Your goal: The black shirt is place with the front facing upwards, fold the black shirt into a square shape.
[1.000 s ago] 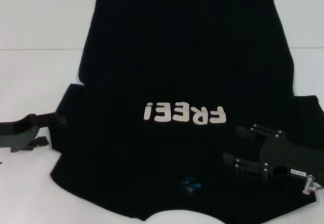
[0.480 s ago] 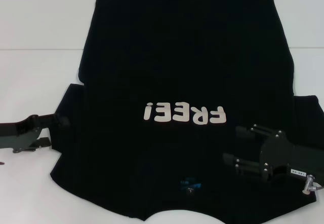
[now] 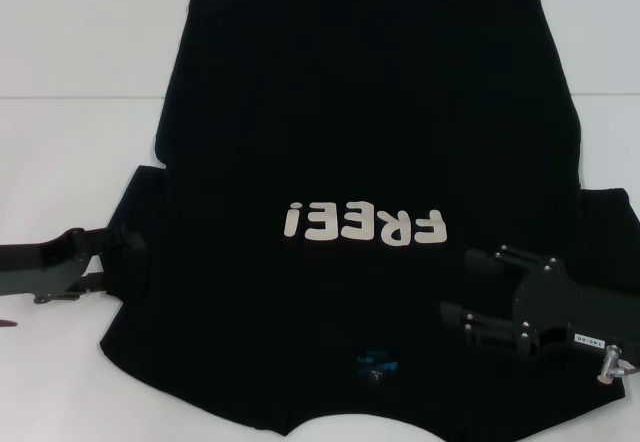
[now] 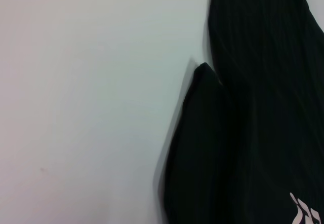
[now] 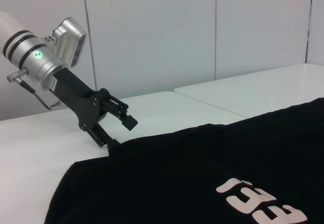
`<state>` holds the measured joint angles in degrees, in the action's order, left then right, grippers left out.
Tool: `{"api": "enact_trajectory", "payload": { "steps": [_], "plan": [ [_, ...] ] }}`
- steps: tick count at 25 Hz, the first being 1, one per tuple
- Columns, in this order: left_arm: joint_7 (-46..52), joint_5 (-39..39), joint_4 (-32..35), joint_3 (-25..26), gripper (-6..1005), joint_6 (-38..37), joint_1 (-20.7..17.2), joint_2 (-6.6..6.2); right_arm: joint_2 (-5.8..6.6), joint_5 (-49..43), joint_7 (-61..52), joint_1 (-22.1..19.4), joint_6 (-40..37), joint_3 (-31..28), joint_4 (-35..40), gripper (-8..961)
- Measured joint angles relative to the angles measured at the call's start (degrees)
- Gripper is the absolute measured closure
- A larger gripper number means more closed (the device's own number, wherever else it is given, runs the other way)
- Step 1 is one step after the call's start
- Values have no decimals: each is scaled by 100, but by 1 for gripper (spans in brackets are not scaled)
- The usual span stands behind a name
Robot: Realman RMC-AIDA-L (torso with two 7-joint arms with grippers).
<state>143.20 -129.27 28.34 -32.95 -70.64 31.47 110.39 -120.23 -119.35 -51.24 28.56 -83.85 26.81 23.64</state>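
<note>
White counter (image 3: 60, 162) under shirt (image 3: 370, 112), flat; left end effector (image 5: 117, 125) apart at sleeve edge, nearer; right end effector (image 3: 480, 292) apart above opposite shoulder

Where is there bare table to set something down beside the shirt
Bare white table lies left of the black shirt, beyond the left tool at the sleeve, and a strip right of the shirt's body. The near right is crowded: the right tool hovers over the cloth.
</note>
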Motion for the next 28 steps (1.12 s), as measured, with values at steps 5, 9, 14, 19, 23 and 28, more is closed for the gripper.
{"api": "enact_trajectory", "payload": {
  "steps": [5,9,14,19,23,28],
  "plan": [
    [-2,-1,-4,-15,66,13,26,0,0,0,5,7,0,0,0,147],
    [-3,1,-7,-121,66,57,61,-1,0,0,6,13,0,0,0,147],
    [-3,1,-15,-182,66,110,104,0,0,0,7,16,-15,0,0,147],
    [-4,-4,-33,-203,106,272,138,9,3,0,7,18,-38,0,15,146],
    [-16,-4,-33,-433,249,405,187,9,9,1,6,18,-80,-26,34,146],
    [-115,-4,-14,-571,392,468,224,38,9,6,4,18,-93,-36,35,146]
  ]
}}
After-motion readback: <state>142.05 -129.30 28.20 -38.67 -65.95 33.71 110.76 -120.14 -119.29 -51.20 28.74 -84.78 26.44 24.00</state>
